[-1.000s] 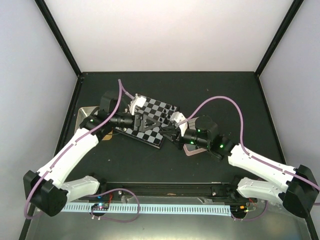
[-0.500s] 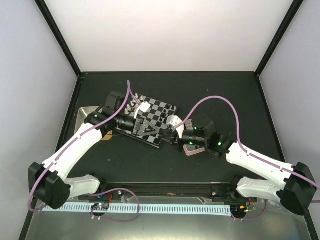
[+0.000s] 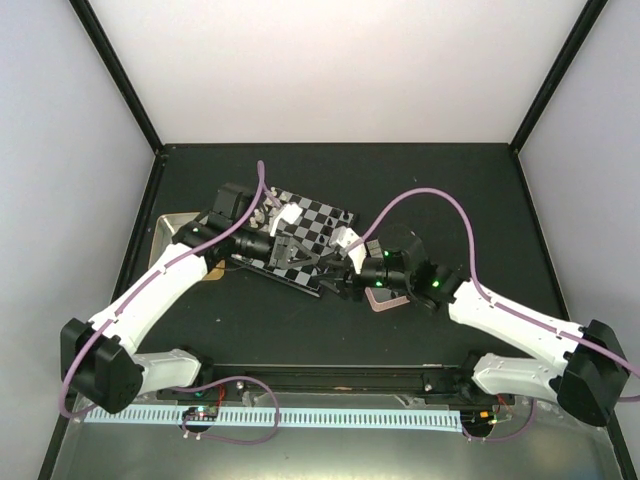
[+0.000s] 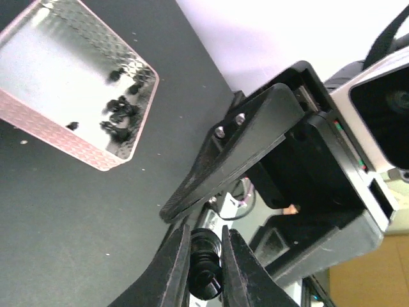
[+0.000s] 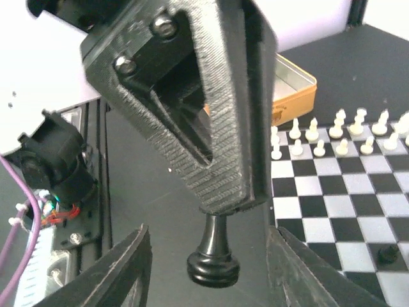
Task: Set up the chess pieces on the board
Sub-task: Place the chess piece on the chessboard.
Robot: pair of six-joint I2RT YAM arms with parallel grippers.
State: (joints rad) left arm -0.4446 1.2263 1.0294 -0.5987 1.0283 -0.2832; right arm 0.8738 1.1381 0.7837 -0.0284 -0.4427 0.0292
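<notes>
My left gripper [image 4: 206, 246] pinches the black chess piece [image 5: 214, 256] by its head beside the board [image 5: 345, 192]. It looks light, glossy and slippery, so I'd take its stem. Right gripper [image 5: 209, 238] gapes.

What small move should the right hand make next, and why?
Probably close the right hand gently on the round base of the glossy black chess piece. The left hand grips that piece by its top, and its base hangs between the right hand's open fingers, so a handover seems ready.

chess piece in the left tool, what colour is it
Glossy black; the chess piece in the left tool shows best in the right wrist view.
</notes>
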